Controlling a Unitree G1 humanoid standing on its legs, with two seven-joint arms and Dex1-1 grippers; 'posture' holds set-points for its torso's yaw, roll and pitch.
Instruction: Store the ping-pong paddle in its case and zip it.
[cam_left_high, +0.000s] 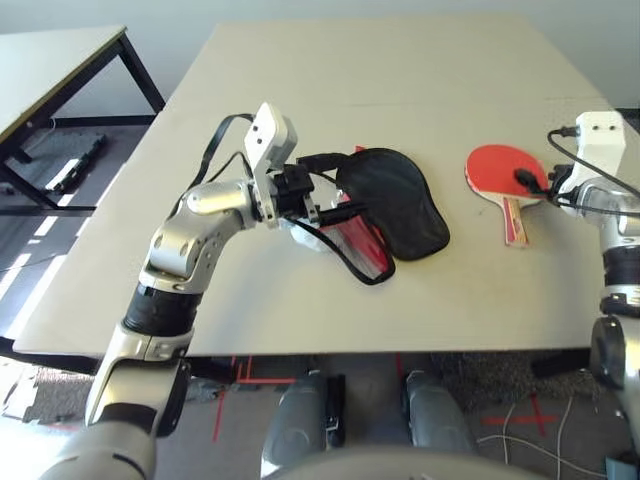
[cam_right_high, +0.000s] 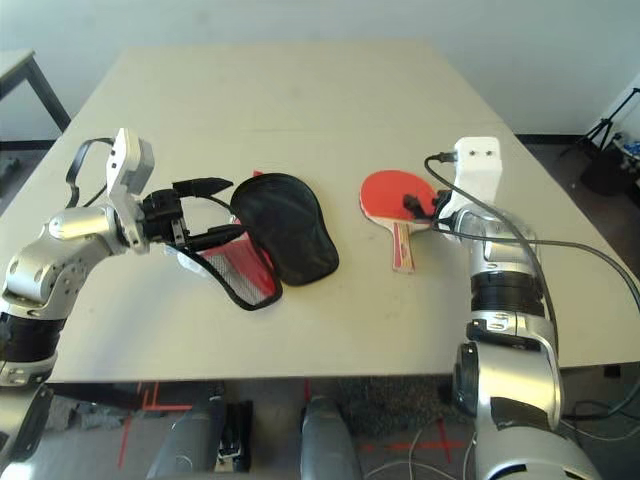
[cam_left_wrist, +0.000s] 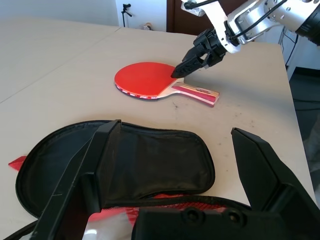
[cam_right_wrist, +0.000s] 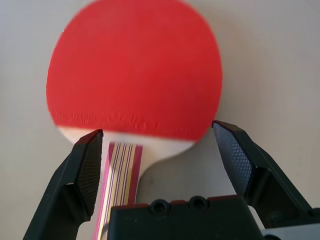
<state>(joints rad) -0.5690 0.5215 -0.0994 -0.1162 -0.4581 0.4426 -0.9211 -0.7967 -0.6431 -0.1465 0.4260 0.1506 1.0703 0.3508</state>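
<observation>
- Beige and bare over most of its top, the bench (cam_left_high: 400, 90) carried everything in play, with the task's things gathered toward the robot's edge.
- Second in size, the case (cam_left_high: 395, 205) lay flat left of the bench's middle — its black side faced up, and a red panel edged with black zipper trim spread out from under it toward the robot.
- Beside that red panel, on the left arm's side, a small whitish lump (cam_left_high: 305, 238) sat on the bench; what it was could not be told.
- To the right of the case and well apart from it, the ping-pong paddle (cam_right_high: 397, 193) rested red face up, its striped wooden handle pointing toward the robot's edge.
- At the case's left edge was the left hand (cam_left_high: 330, 190) — its fingers stood wide apart on either side of the case, one finger (cam_left_wrist: 95, 165) showing in front of the black fabric, with no grip closed on it.
- Over the paddle, where blade met handle, hung the right hand (cam_right_wrist: 159, 142), angled down with its fingers (cam_right_wrist: 85, 170) spread wide to either side of the handle's top and nothing held.
</observation>
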